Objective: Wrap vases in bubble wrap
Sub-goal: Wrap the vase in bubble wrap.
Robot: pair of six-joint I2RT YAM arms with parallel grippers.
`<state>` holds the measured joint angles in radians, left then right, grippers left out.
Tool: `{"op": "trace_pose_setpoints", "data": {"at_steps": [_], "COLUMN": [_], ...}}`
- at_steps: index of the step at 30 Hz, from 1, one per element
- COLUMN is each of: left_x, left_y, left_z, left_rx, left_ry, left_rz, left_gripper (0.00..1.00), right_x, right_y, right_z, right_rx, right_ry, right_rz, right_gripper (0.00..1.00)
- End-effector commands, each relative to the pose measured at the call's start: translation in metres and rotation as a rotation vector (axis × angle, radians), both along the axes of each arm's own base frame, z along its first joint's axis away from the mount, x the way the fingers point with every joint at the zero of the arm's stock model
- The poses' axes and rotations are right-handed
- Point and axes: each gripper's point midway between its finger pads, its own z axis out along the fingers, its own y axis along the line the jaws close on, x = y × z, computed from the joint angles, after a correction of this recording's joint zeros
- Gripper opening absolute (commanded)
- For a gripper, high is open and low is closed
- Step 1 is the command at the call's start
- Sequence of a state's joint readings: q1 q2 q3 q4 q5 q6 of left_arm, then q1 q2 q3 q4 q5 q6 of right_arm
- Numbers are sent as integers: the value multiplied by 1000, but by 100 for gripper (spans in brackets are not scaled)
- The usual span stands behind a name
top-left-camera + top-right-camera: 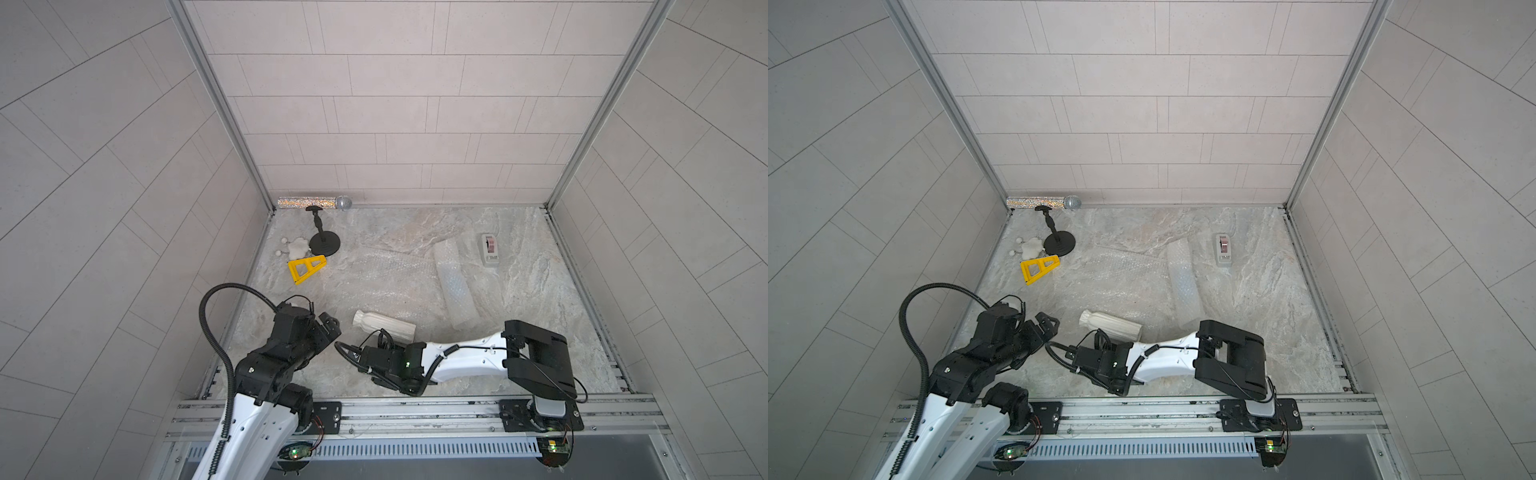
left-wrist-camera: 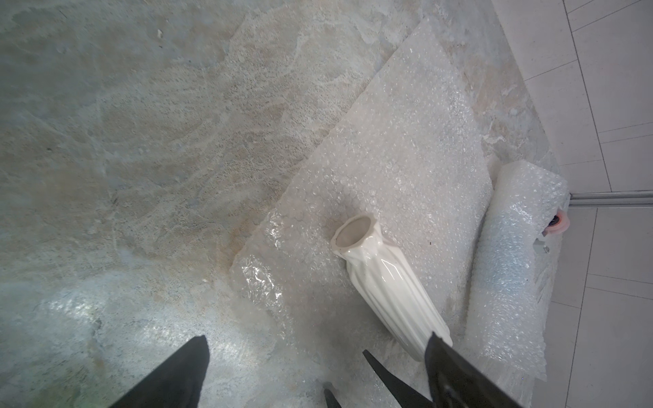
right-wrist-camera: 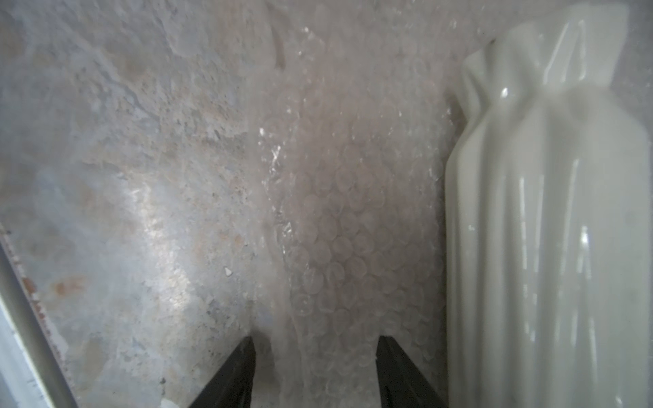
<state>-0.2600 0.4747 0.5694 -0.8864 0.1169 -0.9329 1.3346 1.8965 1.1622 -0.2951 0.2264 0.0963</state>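
White arms, black joints, ribbed cable

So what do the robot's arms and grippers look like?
White shells, black joints on both. The left arm carries a ribbed black conduit; the right arm has thin black wires and a green light. Left gripper and right gripper: dark tapered fingers.

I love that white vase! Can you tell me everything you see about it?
The white vase is shiny and looks like ceramic. It is tall and ribbed, with a wavy open rim and a pinched neck. It looks empty and unbroken. It lies on its side on the flat bubble wrap, not wrapped yet.
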Motion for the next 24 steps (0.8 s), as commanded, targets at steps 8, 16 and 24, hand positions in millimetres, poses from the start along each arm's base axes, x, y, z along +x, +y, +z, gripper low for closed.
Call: {"op": "trace_pose_setpoints", "data": {"at_steps": [8,16,24], "left_x": [3,5,8], "left_y": [0,1,0], "left_z": [-3,7,19], "left_rx": [-11,-9,5], "left_ry": [-3,-28,-57], "left_rz": [14,21,-6], "left_gripper": [100,100,100], "right_x": [21,28,36], "right_y": [-12,-8,-15], "right_z": [-4,40,65], "right_rx": [-59,28,56], "right_ry": [-149,-176,-118], "right_rz": [-29,-58,-79], "right_gripper": [20,0,0]}}
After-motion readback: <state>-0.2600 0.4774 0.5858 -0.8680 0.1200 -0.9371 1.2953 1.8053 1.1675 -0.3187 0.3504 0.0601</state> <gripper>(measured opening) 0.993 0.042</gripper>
